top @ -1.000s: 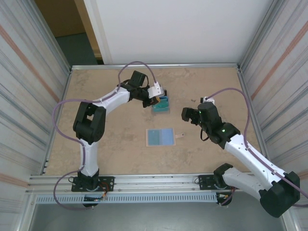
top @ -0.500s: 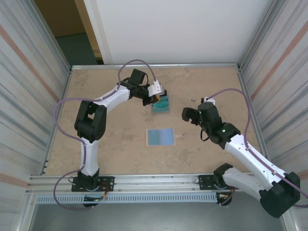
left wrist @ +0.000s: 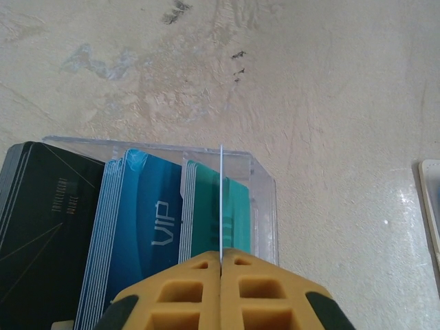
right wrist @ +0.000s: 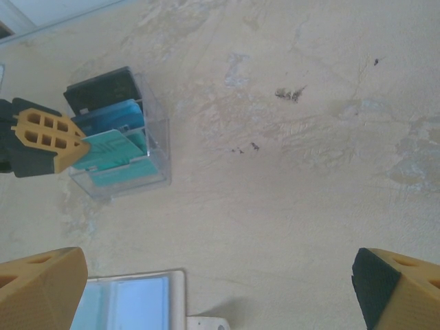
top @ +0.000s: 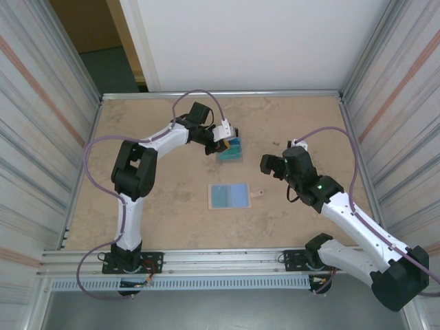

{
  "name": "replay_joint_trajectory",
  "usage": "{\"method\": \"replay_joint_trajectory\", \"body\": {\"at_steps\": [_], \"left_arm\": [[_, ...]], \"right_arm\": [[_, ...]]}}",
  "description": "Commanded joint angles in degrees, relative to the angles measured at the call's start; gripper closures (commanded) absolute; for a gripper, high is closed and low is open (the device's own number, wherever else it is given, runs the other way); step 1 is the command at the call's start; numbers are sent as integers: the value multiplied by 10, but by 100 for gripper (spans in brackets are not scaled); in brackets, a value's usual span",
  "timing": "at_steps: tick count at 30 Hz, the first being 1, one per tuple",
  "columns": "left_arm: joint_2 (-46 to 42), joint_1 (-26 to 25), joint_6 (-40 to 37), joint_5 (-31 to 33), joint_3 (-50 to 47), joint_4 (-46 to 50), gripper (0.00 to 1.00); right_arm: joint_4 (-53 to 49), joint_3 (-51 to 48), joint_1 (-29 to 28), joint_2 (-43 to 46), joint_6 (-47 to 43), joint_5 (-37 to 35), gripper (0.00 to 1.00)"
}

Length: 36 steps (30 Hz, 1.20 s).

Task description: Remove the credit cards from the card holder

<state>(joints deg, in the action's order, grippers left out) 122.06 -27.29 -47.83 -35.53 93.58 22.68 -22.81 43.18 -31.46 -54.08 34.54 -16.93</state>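
From above, the left end effector (top: 229, 133) hangs over the clear tray (top: 231, 152) at the far middle of the table (top: 165, 206). It has sunk slightly toward the tray over the last second, and the elbow has swung in with it. The card holder (top: 229, 196) lies spread open, pale blue lining up, well apart from the tray and nearer the bases. The right end effector (top: 265, 165) has not moved and hovers off to the right of both.

In the left wrist view, the yellow fingers (left wrist: 185, 289) are pressed together on a thin teal card (left wrist: 221, 199) seen edge-on. The card stands upright above the teal stack in the tray. The other credit cards (left wrist: 148, 227), blue and black, sit in rows beside it.

In the right wrist view, the right end effector's jaws stand spread wide with nothing between them, above the card holder's corner and its snap tab (right wrist: 206, 322).

The small shift probably lines the held card up with its stack, so the next step is likely to lower and release it. Whether the card holder still hides a card I cannot tell.
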Motion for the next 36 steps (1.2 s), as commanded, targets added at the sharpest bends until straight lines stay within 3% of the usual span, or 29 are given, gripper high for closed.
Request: {"method": "replay_joint_trajectory", "body": {"at_steps": [1, 9, 12, 15, 25, 32, 33, 35, 36], "left_arm": [[10, -3, -9, -16, 23, 11, 100], [19, -7, -8, -7, 28, 14, 100], [20, -9, -6, -1, 30, 14, 92], [18, -12, 0, 3, 33, 14, 74], [-79, -12, 48, -1, -34, -52, 70], [-229, -13, 154, 63, -203, -209, 30], [-254, -13, 175, 81, -239, -236, 28], [-301, -17, 229, 143, -300, -289, 13], [-324, -19, 263, 184, -337, -320, 2]], "right_arm": [[-9, 14, 4, 16, 18, -9, 1], [-15, 13, 4, 18, 21, -6, 1], [-15, 16, 4, 17, 20, -3, 1], [-15, 16, 4, 15, 19, 0, 1], [-6, 10, -7, 4, 14, 13, 2], [-9, 18, -52, -23, 15, 2, 11], [-10, 21, -63, -23, 18, 0, 12], [-9, 25, -84, -51, 22, -3, 15], [-9, 27, -97, -60, 25, -9, 17]]}}
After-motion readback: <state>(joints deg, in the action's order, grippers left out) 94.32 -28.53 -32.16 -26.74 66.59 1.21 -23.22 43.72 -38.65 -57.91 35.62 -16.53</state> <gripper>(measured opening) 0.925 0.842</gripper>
